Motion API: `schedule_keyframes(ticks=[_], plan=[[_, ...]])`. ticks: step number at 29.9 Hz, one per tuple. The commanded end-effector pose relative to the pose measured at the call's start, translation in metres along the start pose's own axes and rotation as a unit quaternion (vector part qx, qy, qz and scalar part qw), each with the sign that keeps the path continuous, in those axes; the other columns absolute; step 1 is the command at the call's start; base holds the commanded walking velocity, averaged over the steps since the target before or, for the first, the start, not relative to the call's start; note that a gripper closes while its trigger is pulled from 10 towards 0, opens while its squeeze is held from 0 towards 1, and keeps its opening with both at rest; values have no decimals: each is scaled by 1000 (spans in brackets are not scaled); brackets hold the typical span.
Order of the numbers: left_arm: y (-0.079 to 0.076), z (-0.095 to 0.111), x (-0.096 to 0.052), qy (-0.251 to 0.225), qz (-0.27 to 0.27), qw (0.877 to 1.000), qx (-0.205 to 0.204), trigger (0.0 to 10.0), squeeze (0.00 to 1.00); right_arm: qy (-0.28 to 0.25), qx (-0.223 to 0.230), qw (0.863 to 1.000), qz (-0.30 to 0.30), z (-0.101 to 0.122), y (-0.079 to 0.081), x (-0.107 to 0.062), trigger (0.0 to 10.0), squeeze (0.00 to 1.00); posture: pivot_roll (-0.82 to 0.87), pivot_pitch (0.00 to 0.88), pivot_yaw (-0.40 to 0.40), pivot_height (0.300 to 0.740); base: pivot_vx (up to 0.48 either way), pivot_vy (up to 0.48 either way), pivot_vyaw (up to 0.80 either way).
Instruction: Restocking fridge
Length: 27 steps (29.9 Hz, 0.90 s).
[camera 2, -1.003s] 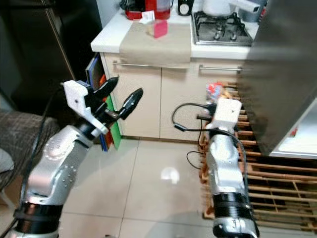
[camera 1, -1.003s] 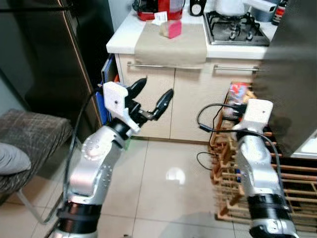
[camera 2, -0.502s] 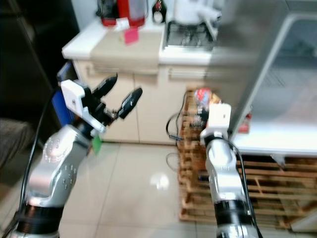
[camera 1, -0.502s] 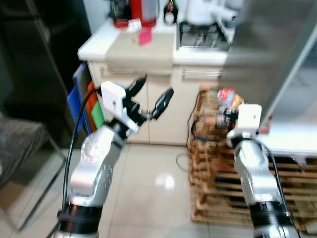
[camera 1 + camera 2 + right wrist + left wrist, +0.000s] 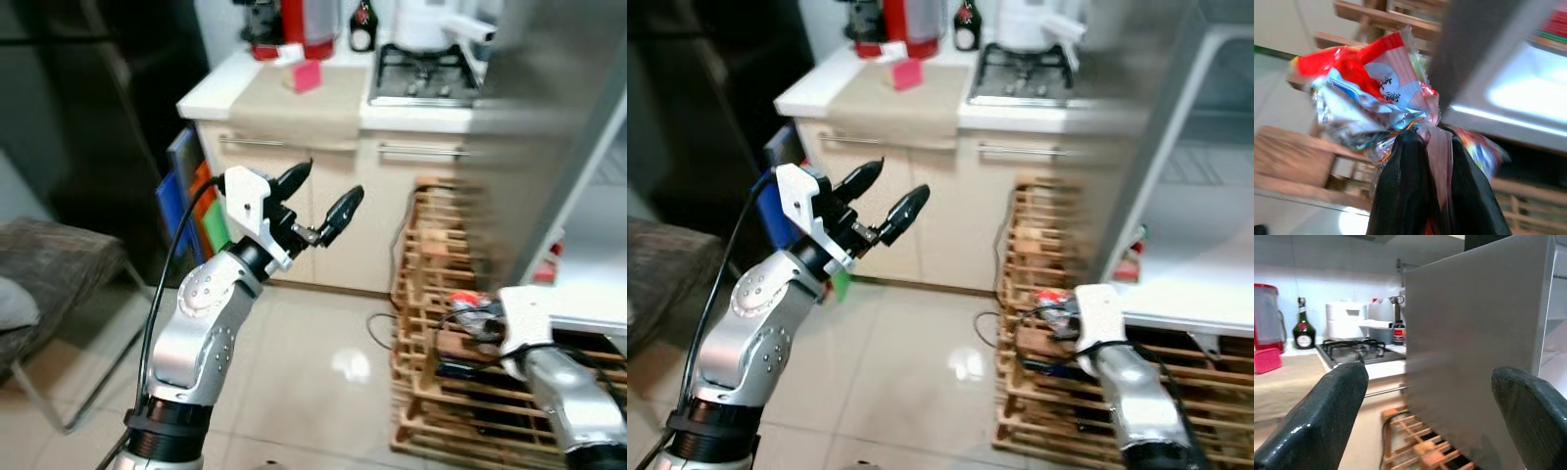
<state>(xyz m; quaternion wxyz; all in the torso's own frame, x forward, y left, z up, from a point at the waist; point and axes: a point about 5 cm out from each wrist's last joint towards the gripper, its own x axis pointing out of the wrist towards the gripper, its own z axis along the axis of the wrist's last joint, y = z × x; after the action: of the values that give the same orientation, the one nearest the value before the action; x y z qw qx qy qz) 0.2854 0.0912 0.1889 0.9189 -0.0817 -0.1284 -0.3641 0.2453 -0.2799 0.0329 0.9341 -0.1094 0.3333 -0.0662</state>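
Your left tool (image 5: 327, 194) sits centre-left of the head views, raised at about drawer-handle height in front of the cream cabinet fronts (image 5: 323, 186), fingers (image 5: 1322, 418) spread wide apart and holding nothing.

Your right tool (image 5: 1422, 147) is low at the lower right of the head views, just in front of the slatted wooden rack (image 5: 441, 294). Its fingers are pinched together on the gathered neck of a crinkly red, white and silver foil snack packet (image 5: 1366, 98); the packet hangs off the fingertips over the rack, seen small at (image 5: 1055, 300). You can't read the print through the blur.

The grey fridge door panel (image 5: 1474, 347) stands open at the right edge, with the white fridge interior (image 5: 1205, 225) behind it at upper right.

Along the top: the white tabletop (image 5: 235, 83) carries a beige cloth runner (image 5: 304, 98) hanging over the front edge, a small pink block (image 5: 307, 75) on it, a red appliance (image 5: 304, 24) behind, a dark glass bottle (image 5: 1303, 330), and a black gas hob (image 5: 421, 83) with a white kettle (image 5: 1029, 22).

Blue, orange and green flat boards (image 5: 191, 196) lean in the gap left of the cabinets. A grey fabric seat (image 5: 59, 269) sits at mid left. The floor is glossy pale tile (image 5: 323, 372).
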Motion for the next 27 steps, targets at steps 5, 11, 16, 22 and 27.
schedule_keyframes(ticks=[5, 11, 16, 22, 27], plan=[[-4, -4, 0, 14, -19, 1000, -16, 10000, 0, 33, -6, 999, 17, -3, -20, -14, 10000, 0, -82, 0, 74, 740, 0, -480, 0], [-4, -7, -1, 22, -22, 999, -27, 10000, 0, -15, 26, 997, 77, 10, -15, -21, 10000, 0, -92, 0, 79, 740, 0, -240, 0], [-3, -9, 1, 31, -20, 999, -25, 10000, 0, -42, 17, 996, 74, 25, -31, -30, 10000, 0, -97, 0, 85, 740, 0, 0, 0], [-4, -14, 1, 47, -34, 998, -33, 10000, 0, -128, -18, 990, -58, 79, -72, -45, 10000, 0, -108, 0, 92, 740, 0, 0, 0], [-5, -24, -1, 83, -63, 994, -33, 10000, 0, -203, 6, 973, -111, 120, -82, -58, 10000, 0, -105, 0, 88, 740, 0, 0, 0]])
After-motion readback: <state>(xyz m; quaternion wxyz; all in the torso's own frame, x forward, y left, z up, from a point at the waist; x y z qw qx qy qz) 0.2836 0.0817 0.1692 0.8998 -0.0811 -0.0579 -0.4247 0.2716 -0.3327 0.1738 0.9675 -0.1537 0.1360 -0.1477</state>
